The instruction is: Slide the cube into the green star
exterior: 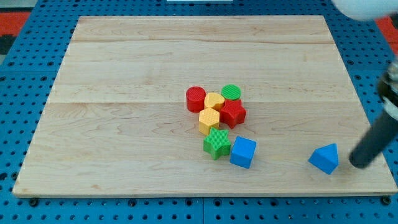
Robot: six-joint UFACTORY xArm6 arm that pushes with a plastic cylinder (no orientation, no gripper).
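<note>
Blue cube (242, 152) is seen just beside green star (216, 143). No pincer is fitted; my tip (359, 163) is right of blue triangle (324, 158). That triangle risks being dragged along.

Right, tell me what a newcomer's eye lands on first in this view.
First, the tight huddle of blocks at the board's middle: red cylinder, green cylinder, two yellow blocks, red star. Just below it, the green star and the blue cube sit almost touching. At the view's lower right, my tip is just right of a lone blue triangular block.
</note>
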